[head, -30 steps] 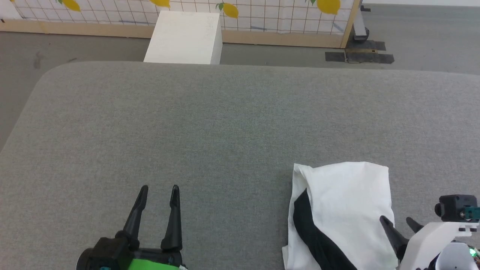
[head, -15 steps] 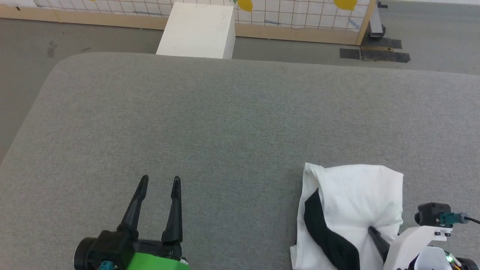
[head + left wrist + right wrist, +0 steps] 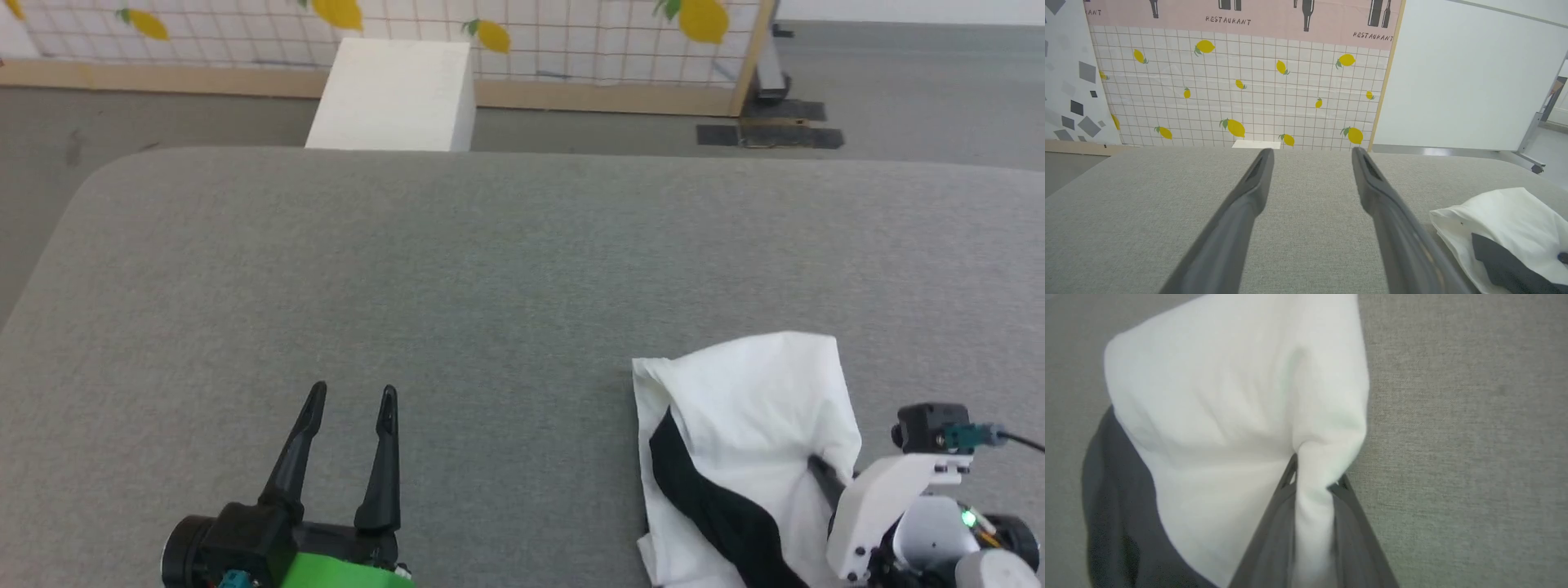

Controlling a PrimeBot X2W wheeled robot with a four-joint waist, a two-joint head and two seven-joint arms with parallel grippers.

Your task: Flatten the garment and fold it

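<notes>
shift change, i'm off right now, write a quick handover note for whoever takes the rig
Left gripper: open, holding nothing, over bare grey table at the near left.
Right gripper: shut on a pinched fold of the garment's white cloth.
Garment: bunched at the near right of the table, a black sleeve lying across its left side.
Done: right-hand grip taken.
Left: spread the garment flat, probably with the left gripper taking another edge, then fold it.

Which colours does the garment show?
The garment is white, with a black sleeve; best seen in the head view.
</notes>
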